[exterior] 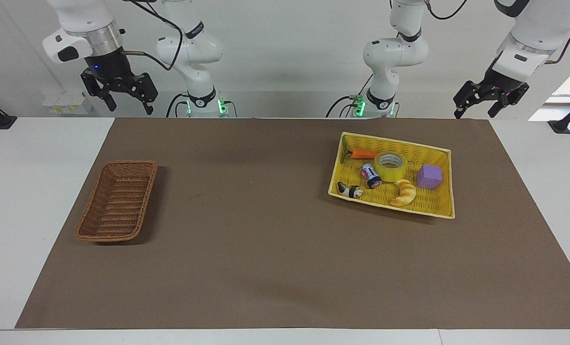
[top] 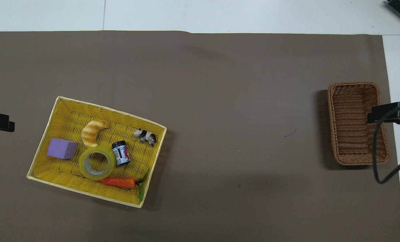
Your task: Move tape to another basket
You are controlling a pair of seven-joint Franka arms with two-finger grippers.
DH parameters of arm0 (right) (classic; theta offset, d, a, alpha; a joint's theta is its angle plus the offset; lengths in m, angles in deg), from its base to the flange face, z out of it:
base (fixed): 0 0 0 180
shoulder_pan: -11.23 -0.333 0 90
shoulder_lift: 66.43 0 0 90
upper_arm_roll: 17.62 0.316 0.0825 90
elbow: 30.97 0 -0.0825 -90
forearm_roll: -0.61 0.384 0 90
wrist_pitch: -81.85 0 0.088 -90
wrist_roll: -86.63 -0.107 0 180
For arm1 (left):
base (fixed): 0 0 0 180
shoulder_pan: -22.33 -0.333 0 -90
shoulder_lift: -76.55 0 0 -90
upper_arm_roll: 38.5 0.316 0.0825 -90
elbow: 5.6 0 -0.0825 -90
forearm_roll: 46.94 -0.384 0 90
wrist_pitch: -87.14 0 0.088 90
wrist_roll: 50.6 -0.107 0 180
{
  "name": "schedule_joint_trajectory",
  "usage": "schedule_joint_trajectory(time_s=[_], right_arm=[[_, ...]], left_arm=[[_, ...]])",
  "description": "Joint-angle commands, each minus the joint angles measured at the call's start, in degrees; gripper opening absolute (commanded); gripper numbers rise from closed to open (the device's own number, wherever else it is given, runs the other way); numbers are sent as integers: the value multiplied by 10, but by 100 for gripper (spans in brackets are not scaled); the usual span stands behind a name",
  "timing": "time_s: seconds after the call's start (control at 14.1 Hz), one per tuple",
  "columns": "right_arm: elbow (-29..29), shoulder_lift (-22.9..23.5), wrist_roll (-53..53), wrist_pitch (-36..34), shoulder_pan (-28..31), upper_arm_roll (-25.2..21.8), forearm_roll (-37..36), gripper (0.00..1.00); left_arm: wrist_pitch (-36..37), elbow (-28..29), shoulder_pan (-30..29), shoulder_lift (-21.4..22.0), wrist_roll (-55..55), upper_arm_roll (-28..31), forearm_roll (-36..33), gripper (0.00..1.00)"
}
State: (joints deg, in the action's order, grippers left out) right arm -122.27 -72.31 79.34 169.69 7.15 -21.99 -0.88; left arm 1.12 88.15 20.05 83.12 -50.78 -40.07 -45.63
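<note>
The tape (exterior: 390,166) (top: 97,163), a yellow translucent roll with a pale core, lies flat in the yellow plastic tray (exterior: 396,142) (top: 109,109) toward the left arm's end of the table. The brown wicker basket (exterior: 117,201) (top: 358,122) stands empty toward the right arm's end. My left gripper (exterior: 474,114) hangs open and high over the table's edge by its base, well apart from the tray. My right gripper (exterior: 129,106) is also raised and open, holding nothing, up by its own base.
Sharing the tray with the tape are a carrot (exterior: 364,154) (top: 117,182), a croissant (exterior: 404,192) (top: 93,132), a purple cube (exterior: 429,176) (top: 62,148), a small can (exterior: 370,175) (top: 121,153) touching the roll, and a panda figure (exterior: 350,190) (top: 146,136). Brown mat (exterior: 266,215) spans between tray and basket.
</note>
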Motion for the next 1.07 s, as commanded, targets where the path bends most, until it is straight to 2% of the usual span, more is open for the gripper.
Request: schedule_joint_trajectory(time_s=[0.0, 0.57, 1.0], right_arm=[[9, 3, 11, -11, 7, 2, 11, 100], [9, 3, 11, -12, 7, 2, 11, 100], [9, 3, 11, -11, 7, 2, 11, 100]], left_arm=[[16, 10, -4, 15, 2, -4, -9, 100], [5, 15, 5, 15, 2, -5, -9, 100], [-28, 42, 7, 15, 0, -6, -9, 100]])
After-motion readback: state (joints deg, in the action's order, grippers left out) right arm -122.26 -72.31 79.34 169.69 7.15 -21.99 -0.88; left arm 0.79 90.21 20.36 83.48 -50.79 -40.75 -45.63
